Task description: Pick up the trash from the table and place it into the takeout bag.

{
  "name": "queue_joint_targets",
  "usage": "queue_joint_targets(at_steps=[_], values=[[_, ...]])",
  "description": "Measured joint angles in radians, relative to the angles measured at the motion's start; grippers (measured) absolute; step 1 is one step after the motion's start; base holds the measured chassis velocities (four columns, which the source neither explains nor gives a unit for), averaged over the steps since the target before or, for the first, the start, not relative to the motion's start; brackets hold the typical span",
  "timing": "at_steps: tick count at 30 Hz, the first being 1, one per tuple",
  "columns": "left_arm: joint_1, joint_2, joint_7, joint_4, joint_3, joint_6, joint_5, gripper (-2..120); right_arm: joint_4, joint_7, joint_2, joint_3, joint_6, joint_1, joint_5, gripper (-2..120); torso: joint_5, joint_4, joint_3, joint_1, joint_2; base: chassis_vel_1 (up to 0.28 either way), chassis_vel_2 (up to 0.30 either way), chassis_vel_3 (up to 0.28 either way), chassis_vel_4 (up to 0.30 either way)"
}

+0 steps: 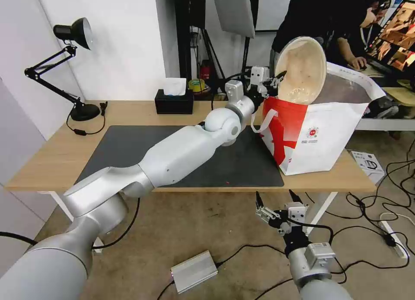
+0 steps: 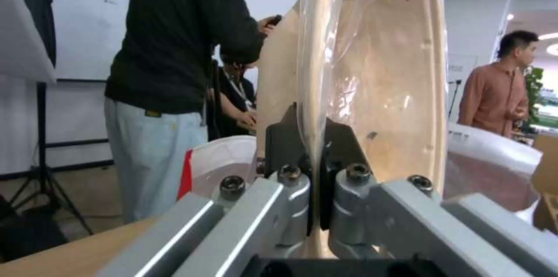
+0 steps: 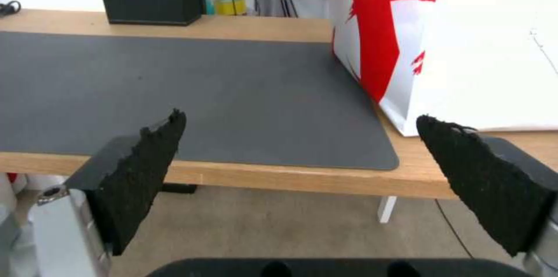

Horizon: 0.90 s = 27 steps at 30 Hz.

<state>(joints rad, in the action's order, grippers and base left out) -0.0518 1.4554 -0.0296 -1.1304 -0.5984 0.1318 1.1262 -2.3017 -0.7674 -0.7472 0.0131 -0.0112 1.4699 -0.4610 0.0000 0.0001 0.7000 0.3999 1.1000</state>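
Note:
My left gripper point(image 1: 276, 80) is shut on the rim of the shallow beige bowl point(image 1: 301, 71), holding it tilted on edge over the open mouth of the red-and-white takeout bag point(image 1: 320, 135). The bag stands at the right end of the table point(image 1: 52, 157). In the left wrist view the bowl point(image 2: 378, 72) rises straight up from my clamped left gripper point(image 2: 317, 155), with the bag's rim point(image 2: 494, 148) behind it. My right gripper point(image 1: 276, 197) hangs open in front of the table's front edge, and its black pads point(image 3: 145, 155) frame the grey mat point(image 3: 174, 89) and the bag point(image 3: 465, 50).
A black tissue box point(image 1: 174, 101) sits at the back of the table and a black desk lamp point(image 1: 71, 40) at the back left. Cables, a silver box point(image 1: 193, 271) and a power strip lie on the floor. People stand behind the table.

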Motion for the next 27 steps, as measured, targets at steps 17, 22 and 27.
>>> queue_joint_targets(at_steps=[17, 22, 27], values=[[-0.001, -0.003, 0.040, 0.024, -0.032, 0.038, -0.129, 0, 0.000, 0.000, 0.000, 0.000, 0.000, 0.000, 0.000, 100, 0.0000, -0.0001, 0.000, 0.000, 0.000, 0.000, 0.000, 0.000, 0.000], [-0.002, -0.007, 0.042, 0.016, -0.037, 0.039, -0.132, 16, 0.000, 0.000, 0.000, 0.000, 0.000, 0.000, 0.000, 100, 0.0000, -0.0001, 0.000, 0.000, 0.000, 0.000, 0.000, 0.000, 0.000], [-0.007, -0.018, 0.041, 0.000, -0.042, 0.039, -0.127, 32, 0.000, 0.000, 0.000, 0.000, 0.000, 0.000, 0.000, 100, -0.0001, 0.0000, 0.000, 0.000, 0.000, 0.000, 0.000, 0.000, 0.000]])
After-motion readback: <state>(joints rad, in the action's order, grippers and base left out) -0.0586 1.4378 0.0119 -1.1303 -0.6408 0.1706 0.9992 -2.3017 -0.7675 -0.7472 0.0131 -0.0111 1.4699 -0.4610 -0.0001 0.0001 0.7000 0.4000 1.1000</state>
